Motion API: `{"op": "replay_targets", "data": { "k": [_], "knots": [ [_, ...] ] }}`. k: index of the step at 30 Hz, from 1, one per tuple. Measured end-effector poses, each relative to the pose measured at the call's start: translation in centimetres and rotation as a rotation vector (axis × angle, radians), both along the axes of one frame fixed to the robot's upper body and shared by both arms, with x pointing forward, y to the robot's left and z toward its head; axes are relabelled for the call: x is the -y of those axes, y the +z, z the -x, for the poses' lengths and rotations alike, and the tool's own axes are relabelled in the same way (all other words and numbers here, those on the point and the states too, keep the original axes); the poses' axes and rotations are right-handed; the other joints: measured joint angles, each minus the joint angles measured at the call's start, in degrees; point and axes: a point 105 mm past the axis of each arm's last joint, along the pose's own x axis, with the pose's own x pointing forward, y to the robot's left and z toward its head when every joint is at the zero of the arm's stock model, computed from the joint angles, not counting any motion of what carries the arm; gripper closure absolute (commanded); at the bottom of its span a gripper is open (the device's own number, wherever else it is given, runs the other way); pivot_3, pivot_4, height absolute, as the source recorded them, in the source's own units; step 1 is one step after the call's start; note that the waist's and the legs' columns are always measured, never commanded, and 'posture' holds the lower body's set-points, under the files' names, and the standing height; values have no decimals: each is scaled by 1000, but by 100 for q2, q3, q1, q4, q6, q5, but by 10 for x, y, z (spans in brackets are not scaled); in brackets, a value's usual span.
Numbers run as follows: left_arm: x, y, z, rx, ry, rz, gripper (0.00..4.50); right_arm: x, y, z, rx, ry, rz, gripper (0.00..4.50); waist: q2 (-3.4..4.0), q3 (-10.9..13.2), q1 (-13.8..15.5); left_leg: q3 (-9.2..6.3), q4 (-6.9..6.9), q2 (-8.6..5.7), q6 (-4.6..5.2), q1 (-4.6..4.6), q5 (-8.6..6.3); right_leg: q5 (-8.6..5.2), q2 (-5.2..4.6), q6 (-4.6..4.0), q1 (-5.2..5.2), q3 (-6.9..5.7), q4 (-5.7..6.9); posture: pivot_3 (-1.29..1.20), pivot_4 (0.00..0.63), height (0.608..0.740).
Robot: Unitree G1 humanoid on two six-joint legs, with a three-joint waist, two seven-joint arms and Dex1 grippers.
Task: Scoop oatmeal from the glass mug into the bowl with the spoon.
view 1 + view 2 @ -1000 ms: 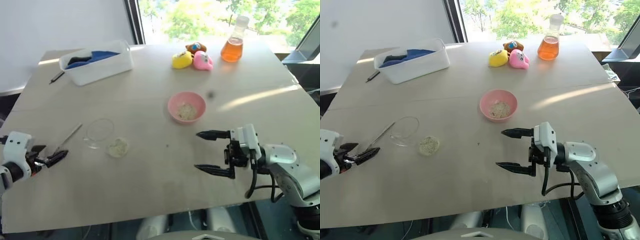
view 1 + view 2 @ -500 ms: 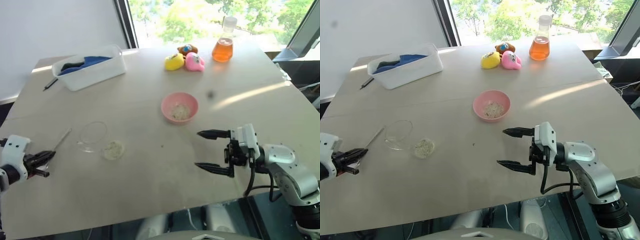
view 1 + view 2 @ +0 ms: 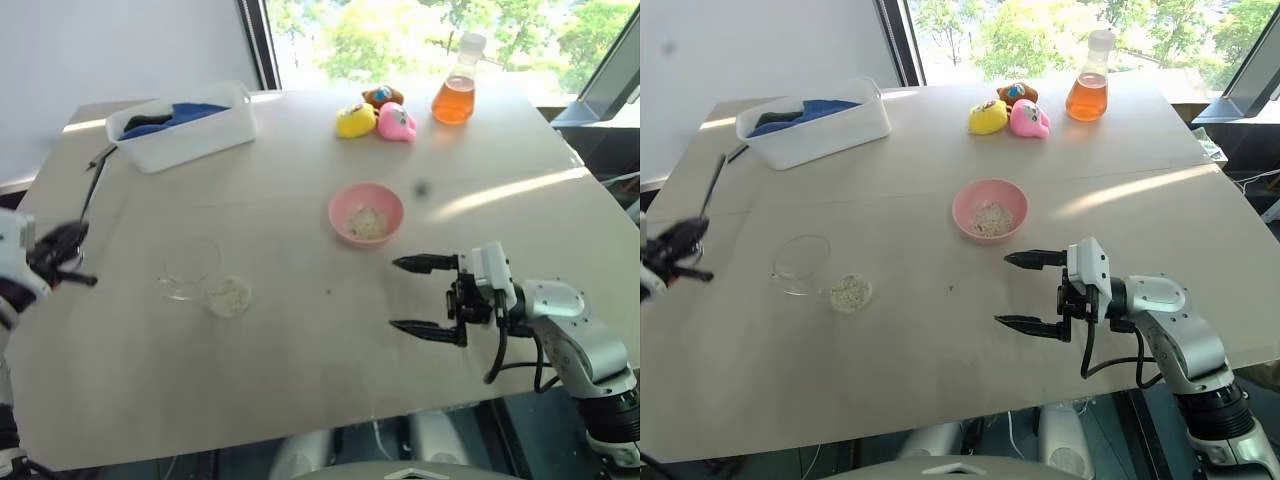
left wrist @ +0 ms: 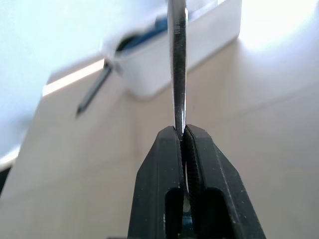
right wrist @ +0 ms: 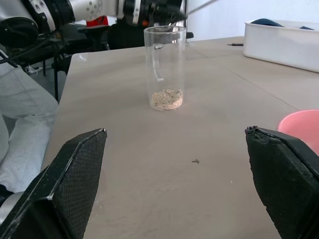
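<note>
The glass mug is clear and colourless, tall with straight sides, and stands upright on the pale table towards its left side. A thin layer of pale beige oatmeal lies at its bottom. The pink bowl sits near the table's middle, well apart from the mug, with a small heap of the same flakes inside. The left gripper is clenched on the handle of the silver spoon, above the table's left edge. The handle's far end is cut off in the left wrist view, and the spoon's head is at the gripper. The right gripper hangs with its fingers spread wide, grasping nothing, just in front of the bowl
</note>
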Motion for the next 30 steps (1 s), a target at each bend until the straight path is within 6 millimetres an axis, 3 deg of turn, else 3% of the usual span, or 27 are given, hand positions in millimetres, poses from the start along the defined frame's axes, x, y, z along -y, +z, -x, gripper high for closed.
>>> {"op": "replay_targets", "data": {
  "k": [4, 7, 12, 16, 20, 21, 27, 30],
  "knots": [
    [38, 56, -12, 160, -79, -23, 4420, -1, 7, -9, 22, -19, -9, 0, 0, 1, -15, 1, 0, 0, -2, -8, 2, 0, 2, 0, -5, 0, 5, 0, 150, 740],
    [67, 83, -18, 233, -149, -55, 4420, -2, 14, -18, 33, -66, -38, 0, -1, 2, -20, 4, 1, -2, -3, -7, 2, 0, 5, 0, -7, 3, 8, 0, 150, 740],
    [135, 117, -23, 313, -341, -104, 4420, -2, 57, -54, 58, -262, -192, 0, 2, 3, -26, 8, 6, -4, -5, -8, 4, 0, 9, 0, -13, 10, 16, 0, 150, 740],
    [195, 104, -24, 277, -526, -30, 4420, 3, 82, -77, -5, -410, -263, 0, 4, 4, -23, 6, 9, -4, -5, -14, 5, 0, 13, 0, -15, 8, 14, 0, 150, 740],
    [272, 61, -23, 140, -752, 70, 4420, -15, 114, -84, -141, -407, -366, 0, 4, 5, -35, 5, 23, -6, -4, -25, 5, 0, 13, -1, -20, 10, 20, 0, 150, 740],
    [283, 53, -21, 109, -786, 63, 4420, -18, 119, -84, -155, -407, -376, 0, 4, 5, -48, 7, 23, -6, -4, -27, 5, 0, 15, -1, -25, 12, 21, 0, 150, 740],
    [307, 36, -14, 76, -829, -54, 4420, -7, 139, -94, -296, -460, -454, 0, 11, 8, -57, 13, 23, -7, -4, -28, 6, 0, 17, -1, -29, 19, 23, 0, 150, 740],
    [305, 29, -16, 77, -800, -147, 4420, -9, 142, -90, -334, -425, -444, 0, 13, 8, -55, 12, 22, -6, -4, -28, 6, 0, 19, -1, -29, 18, 24, 0, 150, 740]
  ]
}}
